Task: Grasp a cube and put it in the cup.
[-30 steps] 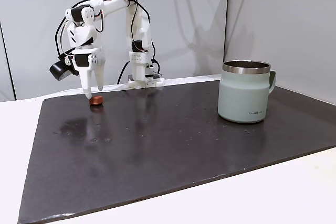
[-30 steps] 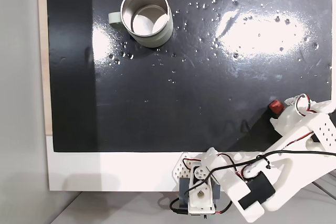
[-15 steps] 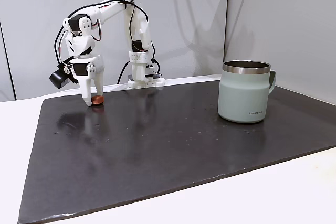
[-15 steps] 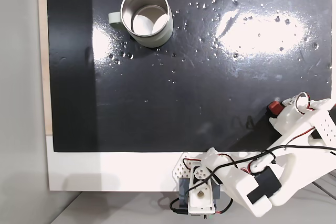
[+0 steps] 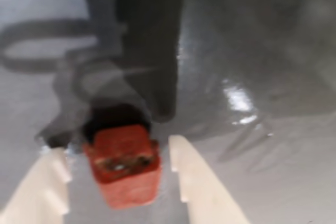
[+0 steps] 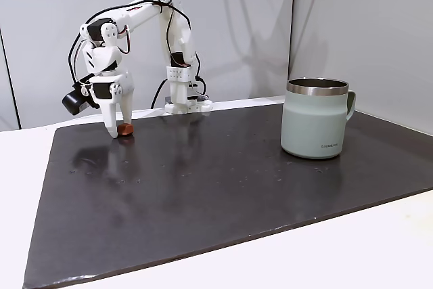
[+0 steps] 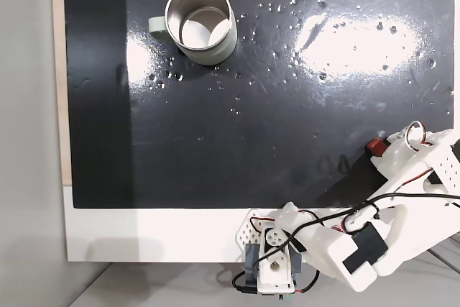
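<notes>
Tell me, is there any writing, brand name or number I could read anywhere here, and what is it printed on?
Small dark lettering near the base of the cup: there is a short word, but it is too small to read in the fixed view from the side.
The cube: dark marks on its top face in the wrist view, too blurred to tell whether they are writing.
The arm and the black mat: no text that I can make out.

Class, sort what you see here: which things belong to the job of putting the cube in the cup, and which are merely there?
Belongs to the job:
cube, between the open jaws
cup, standing upright
gripper

Merely there:
dark mat
white table
grey wall
</notes>
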